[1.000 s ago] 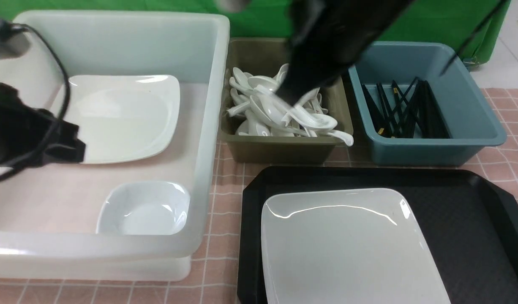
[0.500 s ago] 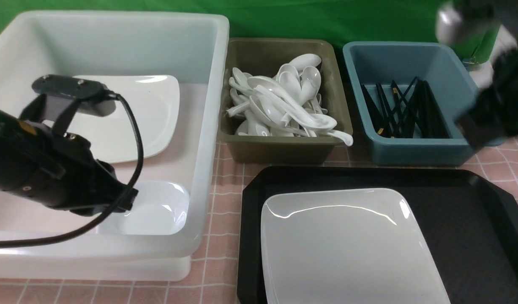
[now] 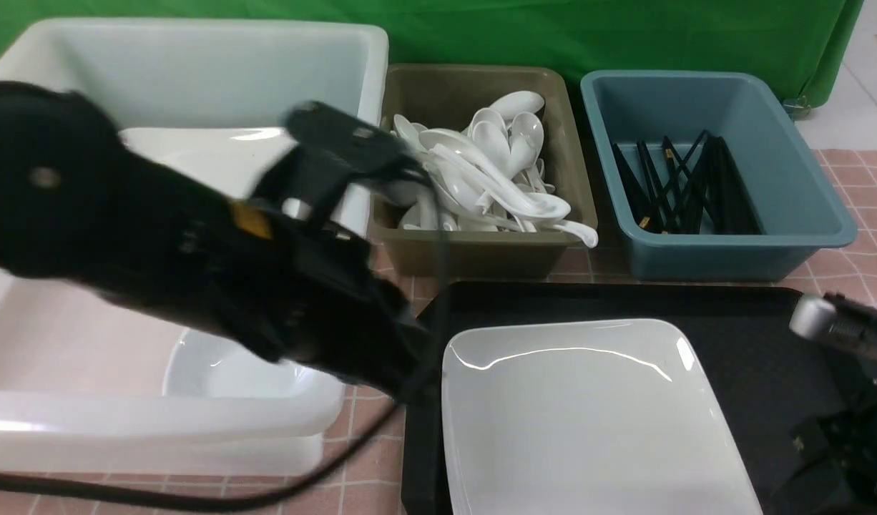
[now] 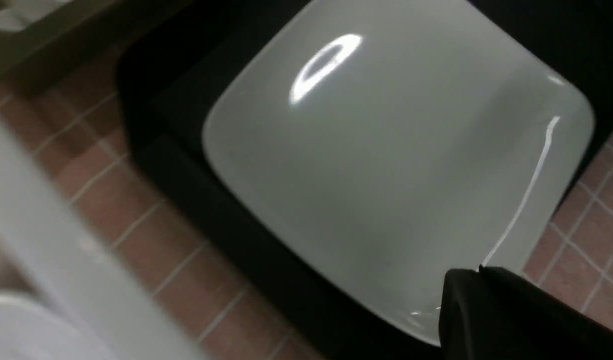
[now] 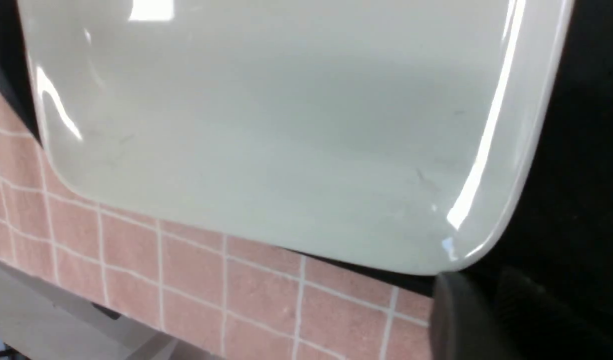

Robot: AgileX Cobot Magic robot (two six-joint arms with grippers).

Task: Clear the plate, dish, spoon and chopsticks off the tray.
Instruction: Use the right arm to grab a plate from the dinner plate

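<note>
Bright overhead light; glare streaks on plate [image 3: 589, 415]; left arm [image 3: 195, 250] motion-blurred at 9 o'clock; wrist views soft.

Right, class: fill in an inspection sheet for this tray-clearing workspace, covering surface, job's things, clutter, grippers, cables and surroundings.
Surface: pink checked cloth, no spills seen.
Job's things: plate lies on the tray; no dish, spoon or chopsticks seen on it. Spoons fill the olive tub; chopsticks lie in the blue tub.
Clutter: white tub holding another plate and a small bowl.
Grippers: left gripper shut, by the plate's left edge; right gripper low by the plate's near right corner, jaw state unclear.
Cables: black cable hangs from the left arm, crossing before the white tub.
Surroundings: green backdrop; pale floor far right.
</note>
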